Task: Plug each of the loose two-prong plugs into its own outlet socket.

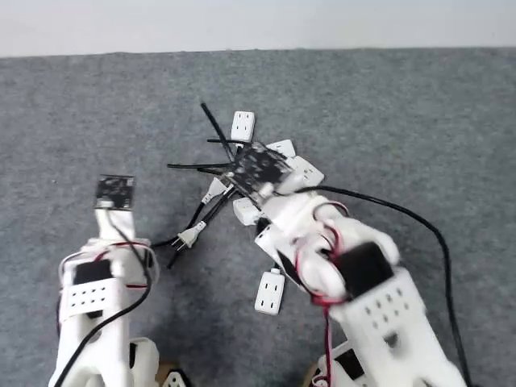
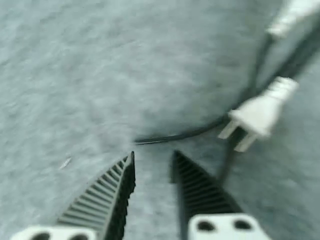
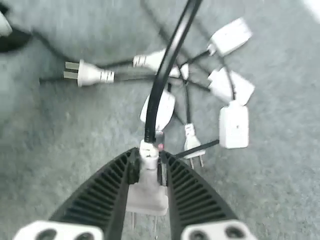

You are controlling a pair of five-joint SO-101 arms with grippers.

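The right gripper (image 3: 148, 157) pinches a plug (image 3: 146, 192), likely light and rigid, by its ribbed neck near the sockets (image 3: 233, 125), its cord (image 3: 165, 65) probably tugging; the left gripper (image 2: 153, 159) gapes empty.

free carpet: bare carpet (image 1: 89, 113) spreads wide ahead of the left gripper (image 2: 153, 155).
left gripper's flank: a loose plug (image 2: 260, 112) and black cord (image 2: 180, 135) lie near its parted fingers.
middle: socket cluster (image 1: 302, 171) and crossed cords (image 1: 211, 147) crowd together, gaps narrow.
right gripper (image 3: 148, 152): thick cord (image 3: 165, 75) of the held plug (image 3: 147, 187) arches across its front.
lone socket (image 1: 271, 292): just beside the right arm (image 1: 379, 306), carpet free on its other side.
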